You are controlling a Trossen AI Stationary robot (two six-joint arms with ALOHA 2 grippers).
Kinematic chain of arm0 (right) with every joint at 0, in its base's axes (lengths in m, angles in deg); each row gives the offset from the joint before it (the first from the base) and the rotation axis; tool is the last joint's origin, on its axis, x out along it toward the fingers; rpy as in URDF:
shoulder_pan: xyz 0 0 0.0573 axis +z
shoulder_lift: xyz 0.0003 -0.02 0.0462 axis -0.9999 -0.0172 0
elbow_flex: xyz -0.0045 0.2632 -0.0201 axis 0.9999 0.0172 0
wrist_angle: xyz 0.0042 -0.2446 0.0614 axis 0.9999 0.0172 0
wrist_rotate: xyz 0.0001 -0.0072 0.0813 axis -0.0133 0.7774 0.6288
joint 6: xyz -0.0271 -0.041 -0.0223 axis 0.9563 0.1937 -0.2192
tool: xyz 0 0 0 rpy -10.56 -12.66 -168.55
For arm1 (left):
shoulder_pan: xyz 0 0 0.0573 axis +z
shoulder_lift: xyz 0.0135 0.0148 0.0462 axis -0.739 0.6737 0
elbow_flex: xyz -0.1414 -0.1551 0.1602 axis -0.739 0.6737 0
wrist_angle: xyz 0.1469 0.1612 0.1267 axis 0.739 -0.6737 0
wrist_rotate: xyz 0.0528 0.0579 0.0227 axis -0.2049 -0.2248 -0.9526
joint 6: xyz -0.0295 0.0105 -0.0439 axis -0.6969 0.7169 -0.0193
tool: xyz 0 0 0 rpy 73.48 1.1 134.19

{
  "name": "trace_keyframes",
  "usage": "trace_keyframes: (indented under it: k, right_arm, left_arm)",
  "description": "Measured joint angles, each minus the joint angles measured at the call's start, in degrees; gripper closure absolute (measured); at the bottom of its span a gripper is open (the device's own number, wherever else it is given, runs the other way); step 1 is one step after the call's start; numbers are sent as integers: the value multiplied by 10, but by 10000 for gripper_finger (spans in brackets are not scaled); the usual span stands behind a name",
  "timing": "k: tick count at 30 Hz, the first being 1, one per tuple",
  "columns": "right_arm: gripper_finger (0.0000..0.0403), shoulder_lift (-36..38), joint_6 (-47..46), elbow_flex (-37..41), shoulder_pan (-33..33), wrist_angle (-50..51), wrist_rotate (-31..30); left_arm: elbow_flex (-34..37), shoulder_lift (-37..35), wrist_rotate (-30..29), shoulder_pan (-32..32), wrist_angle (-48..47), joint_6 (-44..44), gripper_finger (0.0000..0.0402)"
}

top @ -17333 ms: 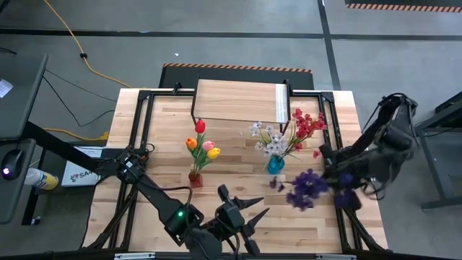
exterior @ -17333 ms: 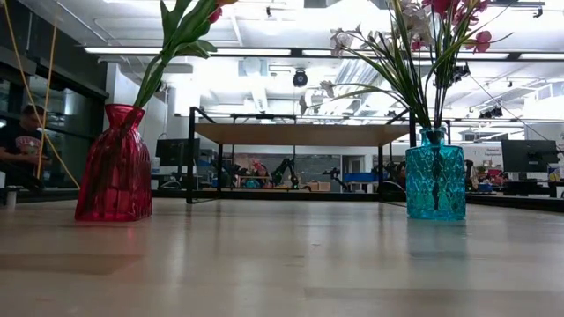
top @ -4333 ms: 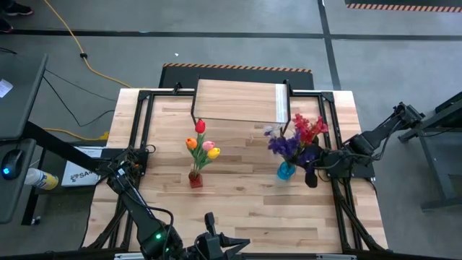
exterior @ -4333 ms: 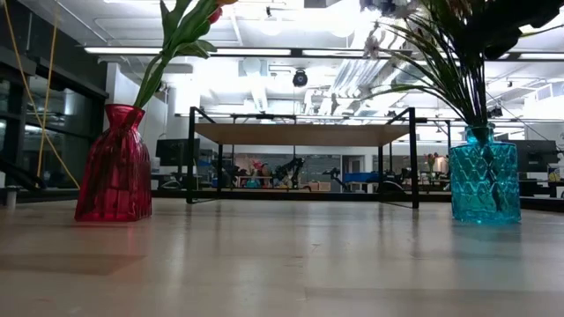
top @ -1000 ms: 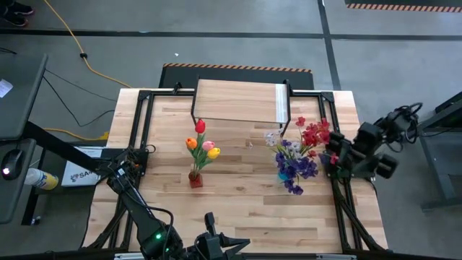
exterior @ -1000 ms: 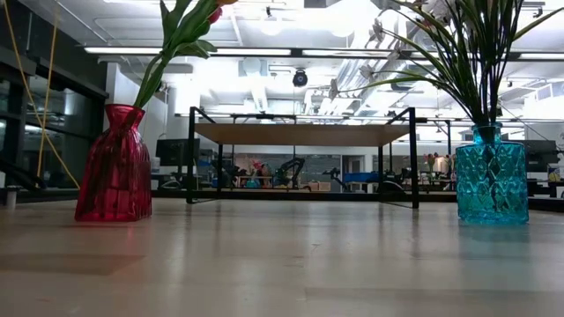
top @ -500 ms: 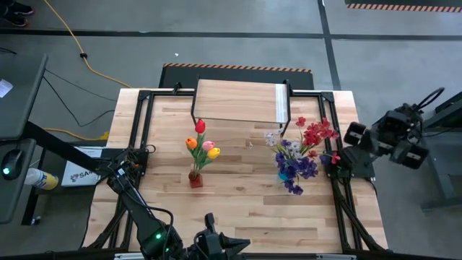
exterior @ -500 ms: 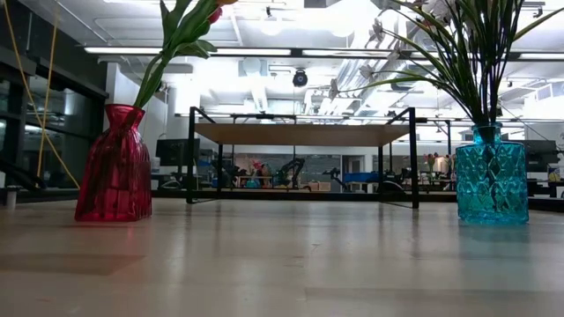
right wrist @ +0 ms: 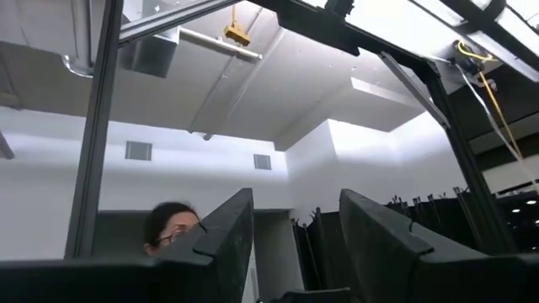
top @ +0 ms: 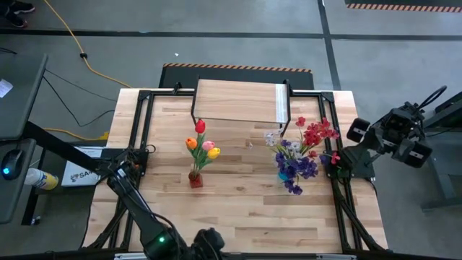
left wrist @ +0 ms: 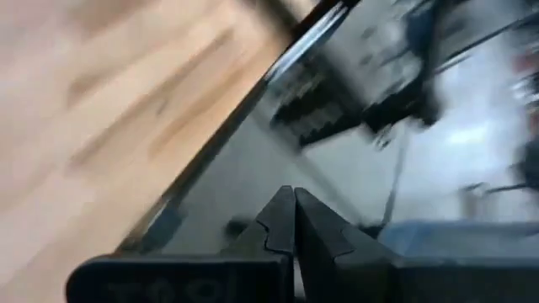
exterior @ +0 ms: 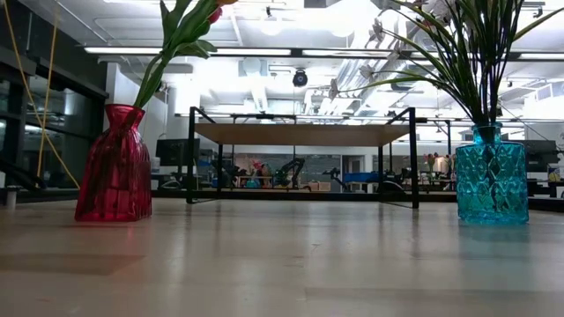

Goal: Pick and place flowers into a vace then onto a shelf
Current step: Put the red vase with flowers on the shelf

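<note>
Flowers: tulips [top: 201,144] are standing in red vase [exterior: 114,165], sprays [top: 297,152] in blue vase [exterior: 491,173], both on table [top: 238,209] (shelf [top: 237,101] behind). Left gripper [left wrist: 293,220] is sitting pinched together; right gripper [right wrist: 295,231] is hanging off-table, fingers parted, gripping nothing.

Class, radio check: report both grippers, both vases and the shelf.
Left gripper shut, empty, near table edge. Right gripper open, empty, off table. Red vase, blue vase on tabletop; light-wood shelf bare. Nothing obstructing.
</note>
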Motion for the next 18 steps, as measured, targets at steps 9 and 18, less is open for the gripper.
trace_keyframes:
  k: [9, 18]
  right_arm:
    - [241, -1, 8, 0, 0, 0, -7]
    - [246, -1, 23, 0, 0, 0, -36]
  left_arm:
    - [127, 1, 108, -28, -159, -196, 355]
    - [298, 0, 73, -28, -159, -269, 355]
